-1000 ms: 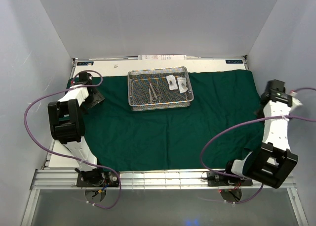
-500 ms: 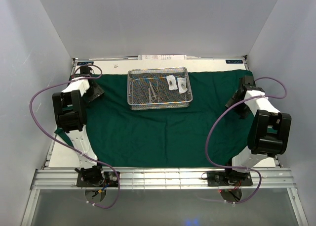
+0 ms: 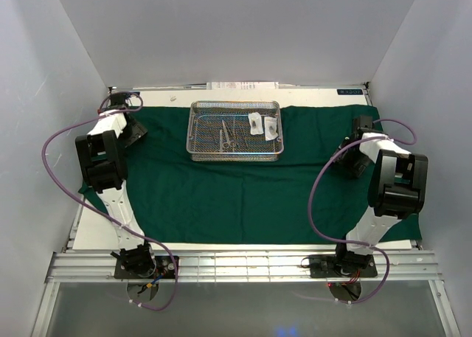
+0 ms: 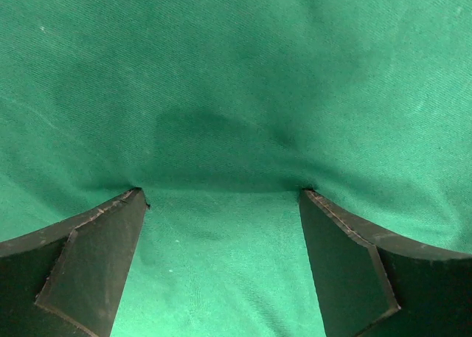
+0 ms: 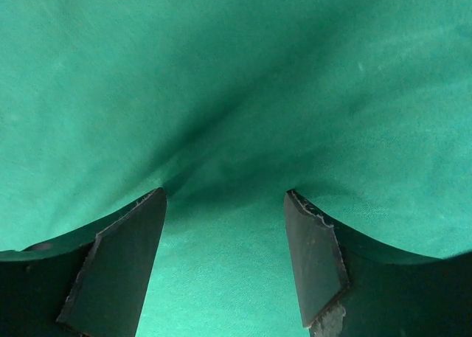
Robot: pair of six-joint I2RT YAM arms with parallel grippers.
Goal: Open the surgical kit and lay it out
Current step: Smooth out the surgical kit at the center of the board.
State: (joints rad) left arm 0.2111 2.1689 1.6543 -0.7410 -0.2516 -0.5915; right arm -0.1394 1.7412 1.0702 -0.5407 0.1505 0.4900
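Top external: one tray [image 3: 190, 134], two packets [image 3: 256, 123] [image 3: 271, 127]; left gripper [image 4: 221, 195], right gripper [image 5: 225, 193] jaws spread apart.

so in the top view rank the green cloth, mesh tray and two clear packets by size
1. green cloth
2. mesh tray
3. inner clear packet and outer clear packet, tied: they look alike

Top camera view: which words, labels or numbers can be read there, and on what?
No text is readable.
White sheet behind the tray: reddish print, too small to read.
Dark label at the far right corner: blurred.
Wrist views: only green cloth, no text.
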